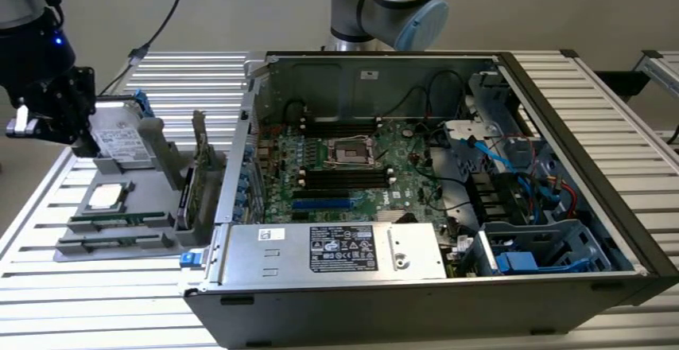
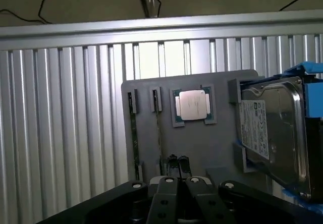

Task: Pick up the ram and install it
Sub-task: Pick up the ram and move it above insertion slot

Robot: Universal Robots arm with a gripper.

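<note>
The ram (image 1: 122, 219) is a thin green stick standing on edge in a slot of the grey holder (image 1: 79, 250), left of the open computer case (image 1: 424, 286) in the exterior view. In the wrist view the ram (image 2: 135, 133) shows edge-on, with a second thin stick (image 2: 159, 128) in the slot beside it. My gripper (image 1: 64, 127) hangs above the holder's far end, next to the hard drive (image 1: 117, 139). My gripper (image 2: 177, 161) is shut, with nothing between its fingers, and it stays clear of both sticks.
On the holder (image 2: 217, 148) lie a square processor (image 2: 192, 105) and a hard drive (image 2: 272, 133); an upright card (image 1: 199, 167) stands at its edge. Inside the case, the motherboard has black slots (image 1: 345, 176), blue slots (image 1: 318, 204) and loose cables (image 1: 520, 167). A power supply (image 1: 334, 250) sits in front.
</note>
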